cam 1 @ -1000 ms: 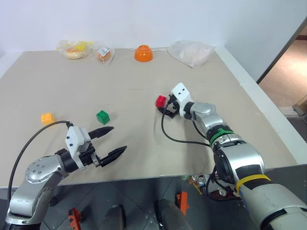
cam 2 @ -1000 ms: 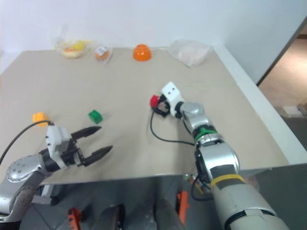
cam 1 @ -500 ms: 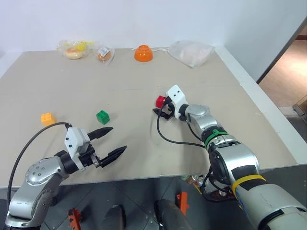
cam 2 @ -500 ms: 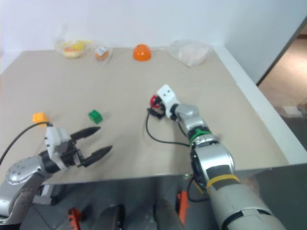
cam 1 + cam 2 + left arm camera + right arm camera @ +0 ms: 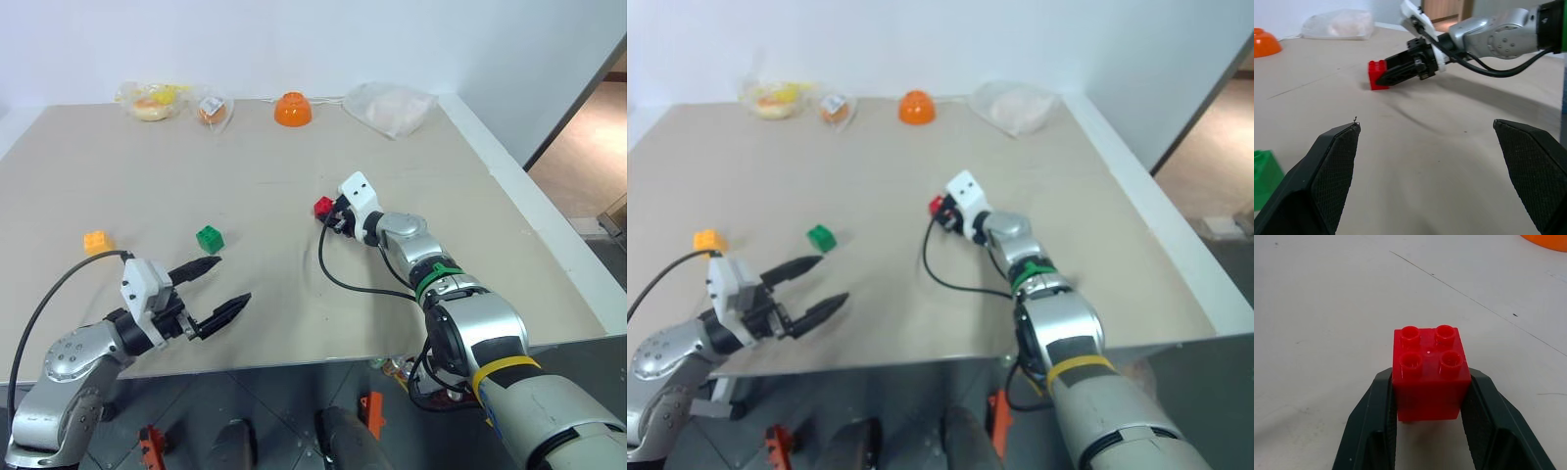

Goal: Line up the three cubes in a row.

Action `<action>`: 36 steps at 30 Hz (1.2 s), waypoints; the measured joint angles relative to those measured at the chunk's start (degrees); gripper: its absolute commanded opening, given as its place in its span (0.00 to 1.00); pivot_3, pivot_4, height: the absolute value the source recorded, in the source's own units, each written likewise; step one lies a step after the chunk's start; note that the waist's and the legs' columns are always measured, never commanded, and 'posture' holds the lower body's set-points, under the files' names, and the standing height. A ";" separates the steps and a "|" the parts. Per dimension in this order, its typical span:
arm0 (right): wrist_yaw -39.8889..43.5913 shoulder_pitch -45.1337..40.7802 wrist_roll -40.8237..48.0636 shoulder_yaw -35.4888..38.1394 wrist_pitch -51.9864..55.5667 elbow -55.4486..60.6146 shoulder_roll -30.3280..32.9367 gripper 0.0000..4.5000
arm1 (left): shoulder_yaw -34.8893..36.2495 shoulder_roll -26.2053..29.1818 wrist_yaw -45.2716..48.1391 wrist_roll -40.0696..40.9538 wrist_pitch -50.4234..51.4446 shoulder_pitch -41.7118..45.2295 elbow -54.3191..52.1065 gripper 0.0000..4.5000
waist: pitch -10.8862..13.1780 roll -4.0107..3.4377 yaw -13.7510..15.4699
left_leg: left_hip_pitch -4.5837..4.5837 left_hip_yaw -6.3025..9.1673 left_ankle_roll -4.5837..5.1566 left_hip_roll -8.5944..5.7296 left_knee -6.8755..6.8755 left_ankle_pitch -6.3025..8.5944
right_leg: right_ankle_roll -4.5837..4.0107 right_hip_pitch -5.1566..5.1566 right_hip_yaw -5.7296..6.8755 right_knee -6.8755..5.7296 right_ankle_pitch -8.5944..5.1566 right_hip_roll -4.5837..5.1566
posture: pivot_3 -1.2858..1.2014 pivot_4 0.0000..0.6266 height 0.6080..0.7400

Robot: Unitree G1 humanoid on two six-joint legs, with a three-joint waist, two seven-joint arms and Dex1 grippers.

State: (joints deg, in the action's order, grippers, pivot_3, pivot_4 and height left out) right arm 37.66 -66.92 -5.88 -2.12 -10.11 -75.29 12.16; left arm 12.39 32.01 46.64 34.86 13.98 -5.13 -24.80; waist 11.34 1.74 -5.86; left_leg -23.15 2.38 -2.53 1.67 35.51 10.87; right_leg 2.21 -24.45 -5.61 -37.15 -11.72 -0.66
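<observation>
Red cube (image 5: 1430,373) clamped between right gripper (image 5: 331,217) fingers on desk (image 5: 294,157), left gripper (image 5: 217,288) open near green cube (image 5: 210,238)

Probably a lab: bare test table (image 5: 147,186), blank white wall (image 5: 294,39).

Head stereo pair: high, facing forward-down over table (image 5: 294,294). Wrist cameras: low, close along fingers; both share red cube (image 5: 1430,374), upper left in left view, central in right.

Silver arms, black textured fingers (image 5: 1327,171), white wrist camera blocks, black cables, green and yellow bands on right arm (image 5: 470,323).
</observation>
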 measured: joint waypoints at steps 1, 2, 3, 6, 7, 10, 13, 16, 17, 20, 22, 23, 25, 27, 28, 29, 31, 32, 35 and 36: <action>0.77 0.10 0.04 0.10 -0.16 0.01 0.06 0.27 | 0.81 0.07 0.26 0.63 0.00 -0.15 0.61 1.00 | 0.00 0.00 0.00 | 0.00 0.01 0.00 0.00 0.00 0.00 | 0.00 0.00 0.01 0.00 0.00 0.00 | 0.52 0.24 1.00; 1.16 0.19 0.10 0.25 -0.25 0.01 0.12 0.27 | 1.35 0.25 0.48 0.93 0.00 -0.22 1.15 1.00 | 0.00 0.00 0.00 | 0.00 0.01 0.00 0.00 0.00 0.00 | 0.00 0.00 0.01 0.00 0.00 0.00 | 0.52 0.24 1.00; 1.68 0.24 0.23 0.37 -0.30 0.02 0.21 0.27 | 1.86 0.51 0.95 1.30 0.00 -0.28 1.73 1.00 | 0.00 0.00 0.00 | 0.00 0.01 0.00 0.00 0.00 0.00 | -0.01 0.00 0.01 0.00 -0.01 0.00 | 0.52 0.24 1.00; 7.55 1.02 2.70 2.22 -0.03 0.77 0.43 0.27 | 3.40 2.80 3.46 2.05 0.25 -1.18 3.56 1.00 | 0.00 0.00 -0.05 | 0.00 0.00 0.00 0.01 0.00 0.00 | -0.01 0.00 0.01 0.00 -0.01 -0.01 | 0.52 0.24 1.00; 10.87 1.59 3.81 2.59 0.12 1.62 0.60 0.27 | 4.04 3.51 4.42 2.27 0.26 -1.62 4.28 1.00 | 0.01 -0.01 -0.06 | 0.00 0.00 0.01 0.01 -0.01 0.00 | -0.01 -0.01 0.00 0.00 -0.01 -0.01 | 0.52 0.24 1.00; 20.63 3.42 6.47 2.71 0.39 5.46 1.00 0.27 | 4.84 4.66 6.72 2.64 0.25 -1.94 6.01 1.00 | 0.01 -0.01 -0.05 | -0.01 0.01 0.01 0.01 0.00 0.01 | -0.01 -0.01 0.04 0.00 -0.01 0.00 | 0.52 0.24 1.00; 32.72 8.90 9.55 1.44 2.93 16.24 2.24 0.27 | 5.47 4.98 8.85 3.14 0.22 -1.69 7.50 1.00 | 0.00 0.00 0.10 | -0.02 0.07 0.01 0.02 0.00 0.01 | 0.04 0.02 0.10 0.00 -0.01 0.01 | 0.52 0.24 1.00; 39.83 15.87 11.11 -1.43 6.11 27.07 3.78 0.27 | 5.61 5.22 10.48 3.31 0.15 -1.22 8.86 1.00 | 0.00 0.00 0.18 | -0.02 0.11 0.01 0.04 0.00 0.01 | 0.03 0.01 0.17 0.00 -0.01 0.00 | 0.52 0.24 1.00; 40.91 17.93 11.26 -2.45 6.80 29.74 4.19 0.27 | 5.56 5.32 11.17 3.25 -0.02 -1.00 9.30 1.00 | 0.00 -0.01 0.18 | -0.02 0.11 0.01 0.04 0.00 0.01 | 0.02 0.00 0.16 -0.02 -0.01 0.00 | 0.52 0.24 1.00; 41.63 23.51 11.18 -5.02 7.37 37.05 5.37 0.27 | 5.36 5.98 13.99 1.09 -3.15 0.42 12.95 1.00 | 0.01 -0.01 0.21 | 0.02 0.10 0.01 0.04 0.00 0.00 | -0.18 -0.02 0.17 -0.07 -0.10 -0.02 | 0.52 0.24 1.00; 41.14 24.61 11.06 -6.06 7.10 39.57 6.23 0.27 | 5.30 6.18 15.41 -1.52 -6.97 1.45 16.67 1.00 | 0.01 -0.02 0.13 | 0.08 0.04 0.00 0.05 0.02 0.00 | -0.23 -0.02 0.14 -0.10 -0.08 -0.02 | 0.52 0.24 1.00; 40.82 24.68 10.87 -6.46 7.10 40.31 6.77 0.27 | 5.26 6.22 16.04 -2.71 -8.56 1.66 18.18 1.00 | 0.01 -0.01 0.09 | 0.09 0.00 0.00 0.06 0.03 0.00 | -0.24 -0.02 0.12 -0.09 -0.07 -0.01 | 0.52 0.24 1.00; 40.35 24.69 10.75 -6.54 7.25 40.89 7.66 0.27 | 5.04 6.22 17.82 -3.83 -11.00 1.63 20.46 1.00 | 0.00 0.01 0.09 | 0.08 -0.02 0.00 0.05 0.05 0.00 | -0.23 -0.01 0.10 -0.09 -0.07 0.00 | 0.52 0.24 1.00; 40.28 24.70 10.79 -6.75 7.48 41.30 8.42 0.27 | 4.78 6.28 19.79 -4.48 -12.65 1.60 21.93 1.00 | 0.00 0.01 0.14 | 0.07 -0.03 0.00 0.04 0.04 0.00 | -0.22 -0.02 0.09 -0.09 -0.08 0.01 | 0.52 0.24 1.00; 40.36 24.70 10.88 -6.81 7.70 41.32 9.01 0.27 | 4.67 6.32 20.59 -4.60 -13.20 1.62 22.38 1.00 | 0.00 0.01 0.16 | 0.05 -0.03 0.00 0.04 0.04 0.00 | -0.21 -0.02 0.09 -0.08 -0.08 0.01 | 0.52 0.24 1.00; 40.46 24.69 11.01 -6.81 7.74 41.32 9.30 0.27 | 4.61 6.32 21.07 -4.61 -13.60 1.67 22.69 1.00 | 0.00 0.01 0.17 | 0.05 -0.03 0.00 0.04 0.04 0.00 | -0.21 -0.02 0.08 -0.08 -0.09 0.02 | 0.52 0.24 1.00; 40.77 24.68 11.29 -6.81 7.77 41.28 9.97 0.27 | 4.49 6.32 21.73 -4.61 -14.15 2.17 23.45 1.00 | 0.00 0.01 0.18 | 0.05 -0.02 0.00 0.04 0.03 0.00 | -0.21 -0.02 0.10 -0.08 -0.09 0.01 | 0.52 0.24 1.00; 40.95 24.58 11.37 -6.81 7.76 41.12 10.35 0.27 | 4.40 6.32 22.04 -4.61 -14.24 2.61 23.80 1.00 | 0.00 0.01 0.18 | 0.05 -0.02 0.00 0.05 0.03 0.00 | -0.21 -0.03 0.09 -0.08 -0.09 0.01 | 0.52 0.24 1.00; 41.57 23.56 11.87 -6.79 7.70 39.32 11.52 0.27 | 4.26 6.32 22.80 -4.62 -15.32 3.35 24.31 1.00 | 0.00 0.01 0.17 | 0.06 -0.03 0.00 0.04 0.03 0.00 | -0.20 -0.03 0.07 -0.08 -0.08 0.01 | 0.52 0.24 1.00; 42.06 22.78 11.98 -6.74 7.58 37.81 12.13 0.27 | 4.12 6.32 23.07 -4.66 -15.52 3.58 24.50 1.00 | 0.00 0.01 0.17 | 0.06 -0.05 0.00 0.04 0.04 0.00 | -0.20 -0.02 0.06 -0.08 -0.08 0.01 | 0.52 0.24 1.00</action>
State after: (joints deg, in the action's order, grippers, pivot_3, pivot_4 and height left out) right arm 79.72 -44.13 6.10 -8.85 -2.53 -37.48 24.28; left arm 16.51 38.33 69.70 30.20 -1.54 -1.55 -0.30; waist 11.33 1.75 -5.69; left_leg -23.09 2.33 -2.53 1.71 35.55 10.87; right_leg 2.01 -24.47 -5.55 -37.24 -11.80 -0.65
